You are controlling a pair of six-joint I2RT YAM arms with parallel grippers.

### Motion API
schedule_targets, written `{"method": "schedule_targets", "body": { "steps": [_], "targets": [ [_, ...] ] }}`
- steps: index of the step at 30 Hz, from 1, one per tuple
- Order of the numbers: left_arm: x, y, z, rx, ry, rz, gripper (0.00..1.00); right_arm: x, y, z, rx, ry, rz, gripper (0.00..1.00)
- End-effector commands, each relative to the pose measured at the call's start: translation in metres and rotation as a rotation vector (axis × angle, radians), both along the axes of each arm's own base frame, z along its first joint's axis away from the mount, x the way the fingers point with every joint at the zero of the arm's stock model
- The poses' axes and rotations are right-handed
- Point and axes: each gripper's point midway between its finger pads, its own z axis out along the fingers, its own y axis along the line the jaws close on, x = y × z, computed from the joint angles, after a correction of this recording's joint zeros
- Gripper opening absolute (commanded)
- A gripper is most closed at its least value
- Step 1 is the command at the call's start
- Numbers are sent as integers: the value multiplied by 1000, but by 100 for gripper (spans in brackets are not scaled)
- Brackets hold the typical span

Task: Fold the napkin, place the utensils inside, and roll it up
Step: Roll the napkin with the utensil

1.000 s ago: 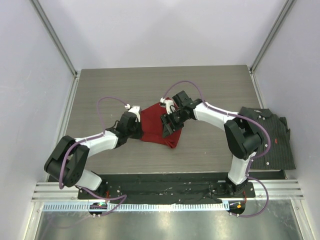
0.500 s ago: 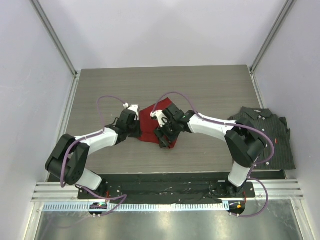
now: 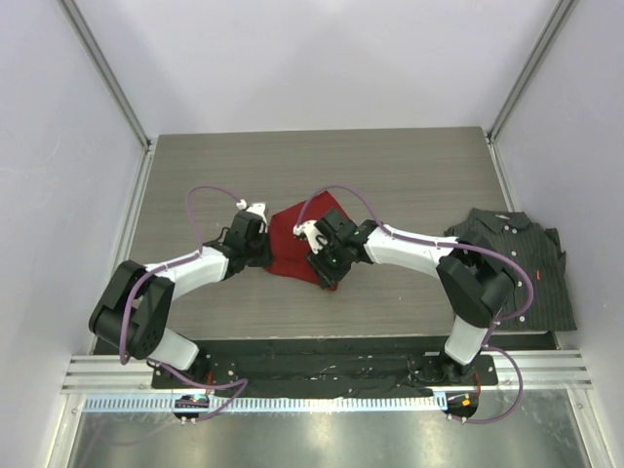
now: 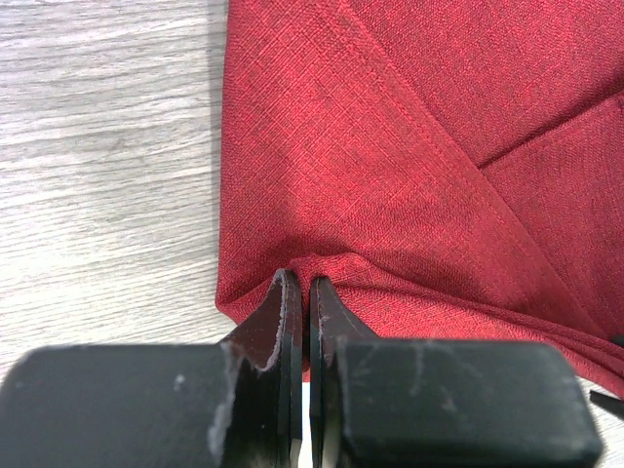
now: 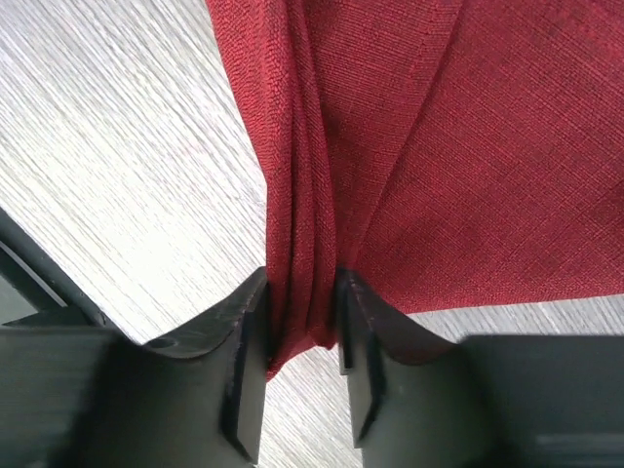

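Here both arms reach inward, forearms low, their wrists meeting at the napkin (image 3: 291, 239) in the middle of the worktop (image 3: 409, 175). The left pincer (image 4: 300, 288) pinches the cloth's left edge; the right pincer (image 5: 302, 292) clamps a bunched fold at its near corner

Even bright light; wrist foregrounds blurred, soft shadows.
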Motion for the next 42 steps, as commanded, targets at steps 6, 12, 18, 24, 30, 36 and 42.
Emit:
{"method": "schedule_targets", "body": {
  "steps": [6,12,18,24,30,36,42],
  "targets": [
    [5,13,5,44,6,39,0,-28,16,10,145,244,53,7],
    [6,19,8,59,9,54,0,-43,30,25,312,504,56,3],
    [9,25,-1,87,54,65,0,-29,7,-2,300,588,-44,2],
    [13,23,-8,89,93,59,0,-24,-14,-29,269,632,-102,2],
    [11,27,-16,107,124,59,0,-9,-22,-25,264,580,-137,16],
    [9,21,-15,80,127,48,0,19,-22,27,273,368,-165,44],
    [10,20,-12,71,121,47,0,29,-6,81,301,181,-161,51]
  ]
}}
